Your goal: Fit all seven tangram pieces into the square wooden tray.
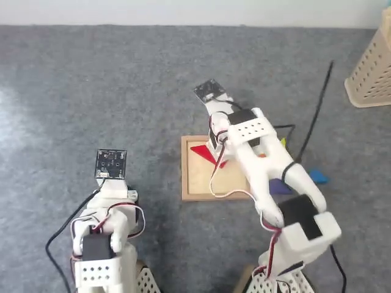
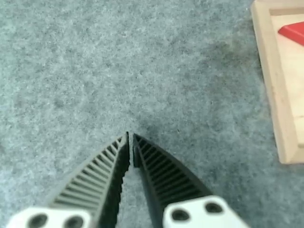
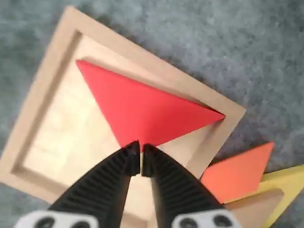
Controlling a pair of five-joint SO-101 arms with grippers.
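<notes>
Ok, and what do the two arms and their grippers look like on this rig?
The left arm and right arm both have white plastic shells with rows of small holes, black motor blocks at the joints, and thin red, white and black cables looping alongside. The left gripper and right gripper have black ribbed fingers tapering to points, on white mounts.

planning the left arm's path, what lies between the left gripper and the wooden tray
Just bare grey carpet between the left gripper and the wooden tray, seen in the left wrist view.
</notes>
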